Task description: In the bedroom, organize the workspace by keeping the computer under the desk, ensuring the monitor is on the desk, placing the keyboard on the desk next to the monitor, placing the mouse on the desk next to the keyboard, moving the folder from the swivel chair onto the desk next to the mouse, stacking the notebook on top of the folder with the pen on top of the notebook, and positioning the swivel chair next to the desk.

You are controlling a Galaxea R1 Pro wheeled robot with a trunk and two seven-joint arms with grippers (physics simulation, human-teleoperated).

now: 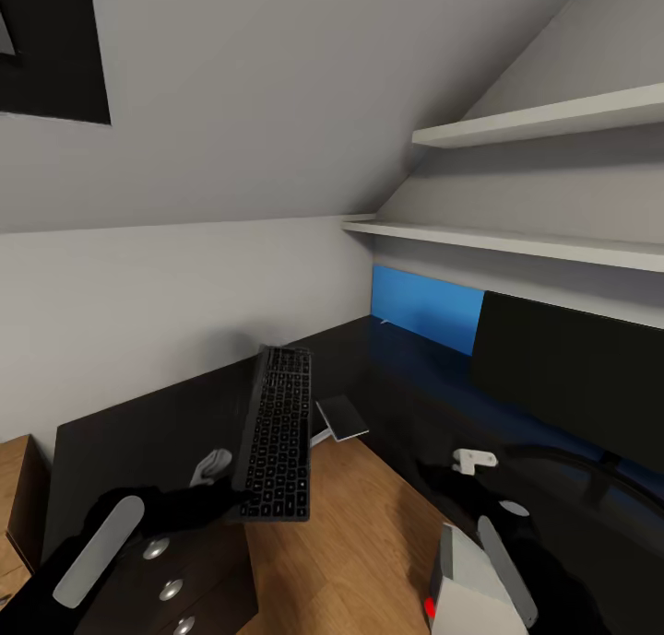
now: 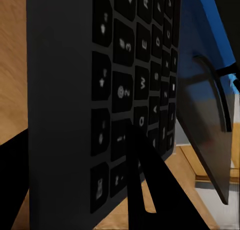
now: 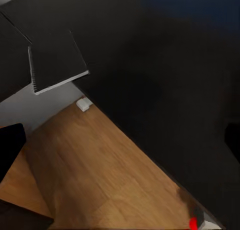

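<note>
Between the left jaws (image 1: pixel 231 501) — clamped — the keyboard (image 1: pixel 277 432) stands tilted above the worktop (image 1: pixel 406 377); right jaws — empty.

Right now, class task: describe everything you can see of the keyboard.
The keyboard is slim, with a dark grey frame and black keys bearing pale legends. It is lifted off the desk, tilted up steeply above the desk's inner corner. The left gripper clamps its near end; one dark finger lies across the keys.

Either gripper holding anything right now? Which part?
The left gripper holds the keyboard by its near short end, upright above the desk. The right gripper is empty.
</note>
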